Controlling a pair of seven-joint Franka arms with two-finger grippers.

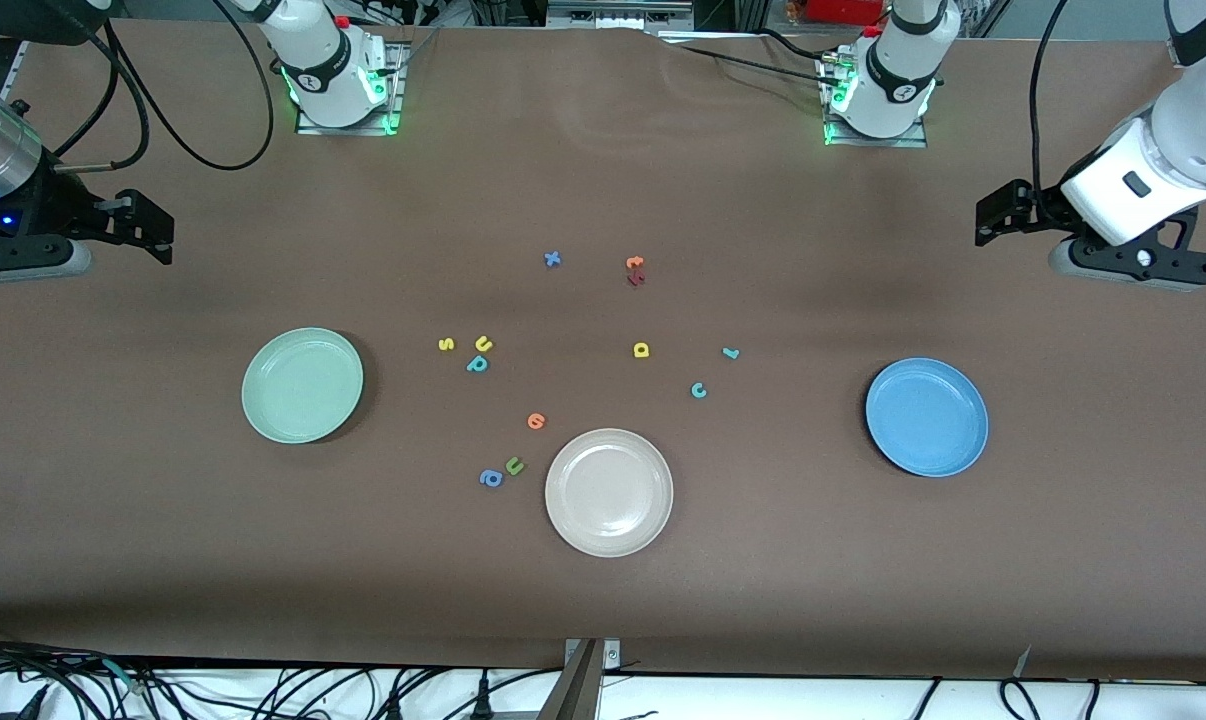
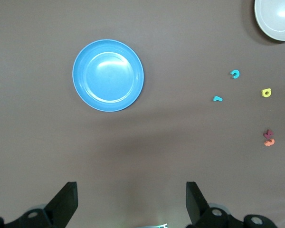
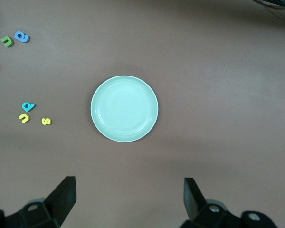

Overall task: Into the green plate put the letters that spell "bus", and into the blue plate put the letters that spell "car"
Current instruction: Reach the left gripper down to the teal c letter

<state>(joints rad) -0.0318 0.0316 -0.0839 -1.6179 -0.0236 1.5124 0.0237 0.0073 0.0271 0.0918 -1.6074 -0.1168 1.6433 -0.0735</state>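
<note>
Both arms are high at the table ends, right gripper [image 3: 126, 199] and left gripper [image 2: 132, 202] gaping wide and empty; right is sitting nearer the s/u/b cluster [image 1: 466, 352] beside the green plate [image 1: 302, 385], but left leads.

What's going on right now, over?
Left gripper and right gripper open, empty, at table ends, left starting to move. Round green plastic plate, round blue plastic plate empty. Nothing in the way.
</note>
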